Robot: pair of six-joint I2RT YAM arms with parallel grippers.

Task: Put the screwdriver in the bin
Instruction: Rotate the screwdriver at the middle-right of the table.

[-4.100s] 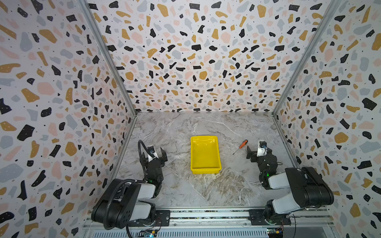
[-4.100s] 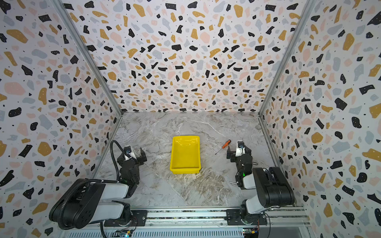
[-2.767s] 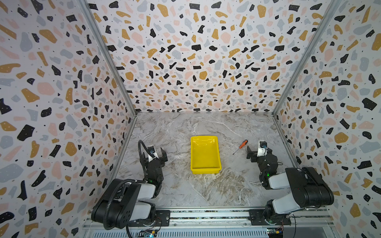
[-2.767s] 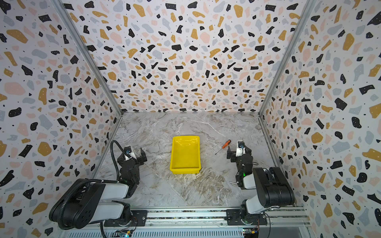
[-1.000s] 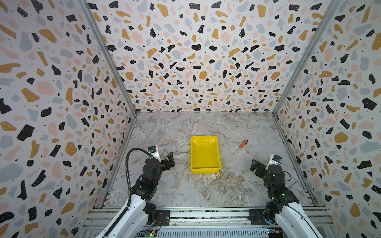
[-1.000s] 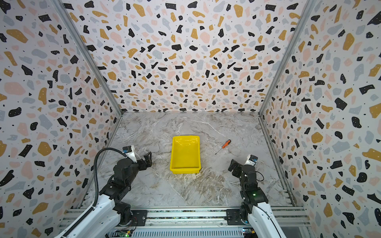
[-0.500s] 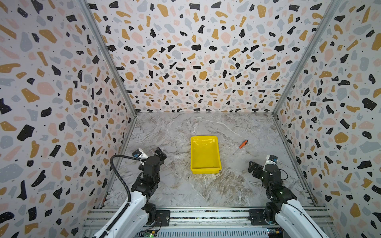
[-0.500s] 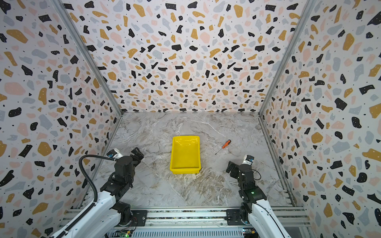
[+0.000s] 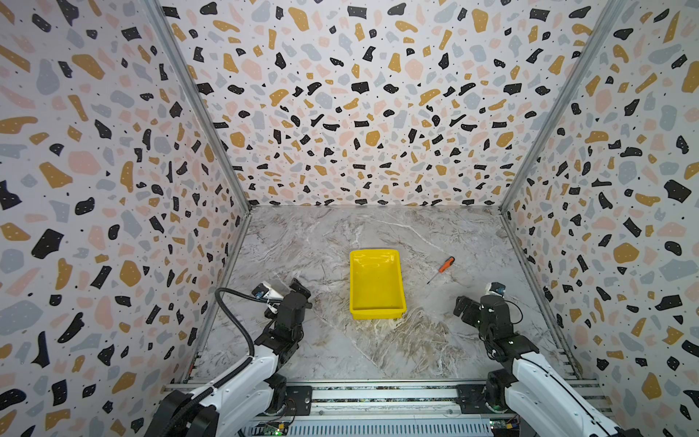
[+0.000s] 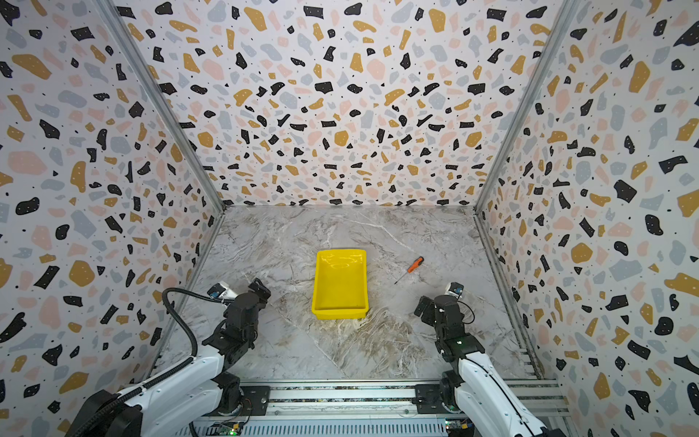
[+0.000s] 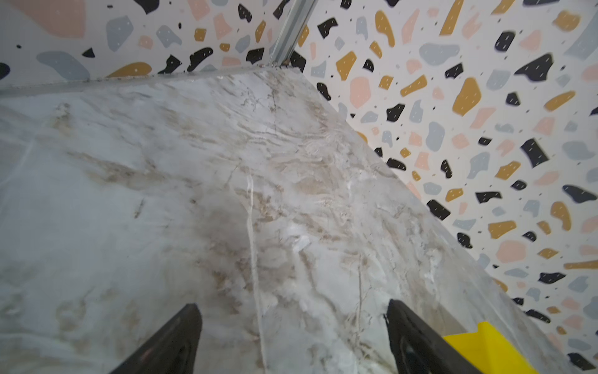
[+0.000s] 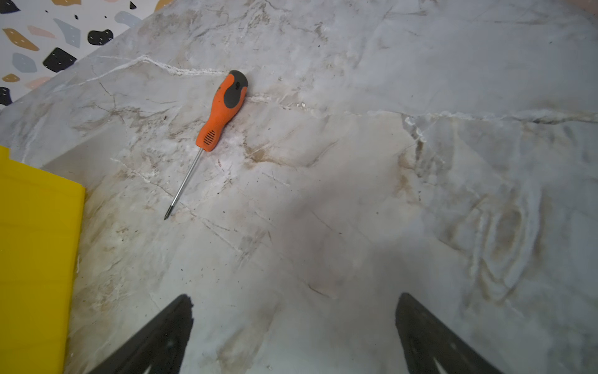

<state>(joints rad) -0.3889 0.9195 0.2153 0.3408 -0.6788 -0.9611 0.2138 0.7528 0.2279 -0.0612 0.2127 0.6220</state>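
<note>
Right of the bin (image 9: 376, 282), the screwdriver (image 9: 439, 271) lies flat on the table (image 9: 340, 340). Left gripper (image 11: 291, 304) and right gripper (image 12: 294, 296) gape empty; approach seems in hand, so the right must reach farther and straddle the handle (image 12: 223, 107).

Top views: mounted high above the near edge, behind both arm bases, facing forward and down over the whole tabletop (image 9: 321, 234) to the back wall (image 9: 359, 113); far off, so objects look small.
Top views, overlap: nearly the same scene in both; the bin (image 9: 374, 283) and the screwdriver (image 10: 409, 268) appear in both top views, only shifted sideways.
Left wrist view: low and close over the tabletop, looking along the left end effector (image 11: 291, 304) toward a wall corner (image 11: 284, 61); catches one corner of the bin.
Right wrist view: close above the tabletop, looking down past the right end effector (image 12: 294, 295) at the screwdriver and one side of the bin.
Shared by all four: the bin and the marbled tabletop.
</note>
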